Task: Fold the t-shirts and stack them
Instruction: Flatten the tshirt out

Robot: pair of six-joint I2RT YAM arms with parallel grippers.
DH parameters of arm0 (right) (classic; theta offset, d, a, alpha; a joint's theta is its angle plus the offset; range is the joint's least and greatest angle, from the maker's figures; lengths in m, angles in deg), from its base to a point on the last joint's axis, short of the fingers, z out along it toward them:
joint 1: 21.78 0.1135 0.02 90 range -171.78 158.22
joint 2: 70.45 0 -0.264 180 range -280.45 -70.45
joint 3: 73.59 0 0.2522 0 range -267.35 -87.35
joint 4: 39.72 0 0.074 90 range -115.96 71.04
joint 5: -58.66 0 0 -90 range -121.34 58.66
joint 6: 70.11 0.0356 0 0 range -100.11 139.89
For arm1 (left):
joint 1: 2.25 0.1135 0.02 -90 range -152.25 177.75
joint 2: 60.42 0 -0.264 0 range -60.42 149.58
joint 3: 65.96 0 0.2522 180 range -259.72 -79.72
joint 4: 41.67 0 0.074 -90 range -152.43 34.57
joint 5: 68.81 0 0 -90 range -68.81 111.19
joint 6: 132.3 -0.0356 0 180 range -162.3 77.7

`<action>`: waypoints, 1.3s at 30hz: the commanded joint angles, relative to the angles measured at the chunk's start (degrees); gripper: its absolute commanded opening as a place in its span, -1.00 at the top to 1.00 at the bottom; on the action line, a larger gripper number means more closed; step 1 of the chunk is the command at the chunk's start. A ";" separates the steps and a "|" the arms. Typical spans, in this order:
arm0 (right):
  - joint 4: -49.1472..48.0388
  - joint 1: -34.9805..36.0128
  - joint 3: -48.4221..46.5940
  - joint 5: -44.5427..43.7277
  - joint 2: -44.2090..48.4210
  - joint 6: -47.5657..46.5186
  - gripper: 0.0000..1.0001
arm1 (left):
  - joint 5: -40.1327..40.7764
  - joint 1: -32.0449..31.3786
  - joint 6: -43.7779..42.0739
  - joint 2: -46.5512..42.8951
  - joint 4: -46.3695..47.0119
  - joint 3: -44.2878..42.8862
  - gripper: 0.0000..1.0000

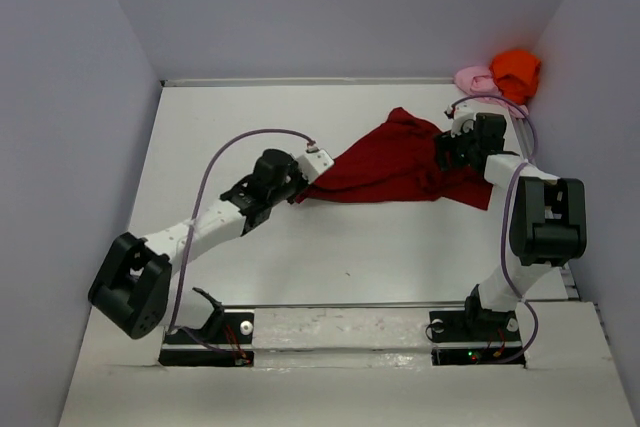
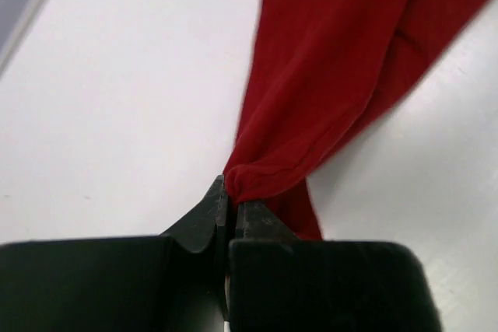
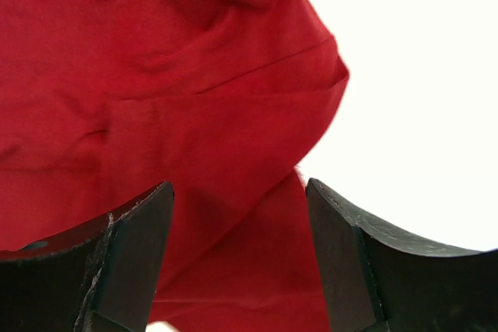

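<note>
— Which step?
— Spreading. Your left gripper [image 2: 232, 204] pinches a corner of the large dark red cloth t-shirt [image 1: 400, 162], bunched on the white surface [image 1: 330, 257].
— And your right gripper [image 3: 237, 192]?
— Spread wide over the shirt's other end. Next it likely needs to close on cloth and pull flat.

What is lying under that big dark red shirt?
Only the white table shows around the edges of the dark red shirt, and nothing of another colour pokes out. Whatever may lie beneath its bunched folds is covered, so I cannot tell.
</note>
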 commanded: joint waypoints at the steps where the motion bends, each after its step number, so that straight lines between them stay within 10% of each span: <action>1: -1.75 -0.45 -2.05 3.65 1.27 1.08 -0.48 | -3.13 7.27 -0.47 -5.98 8.57 3.32 1.00; 16: 0.35 1.03 -5.66 16.31 -1.46 4.34 -0.45 | -14.74 16.53 4.72 1.39 12.54 1.50 1.00; 33: 8.18 9.30 -5.74 7.97 -6.63 -4.27 -0.36 | -10.79 16.44 5.24 4.20 12.27 0.79 1.00; 39: 9.41 9.30 -7.32 7.00 -8.92 -3.48 0.07 | -11.05 16.53 5.42 4.56 12.10 0.61 1.00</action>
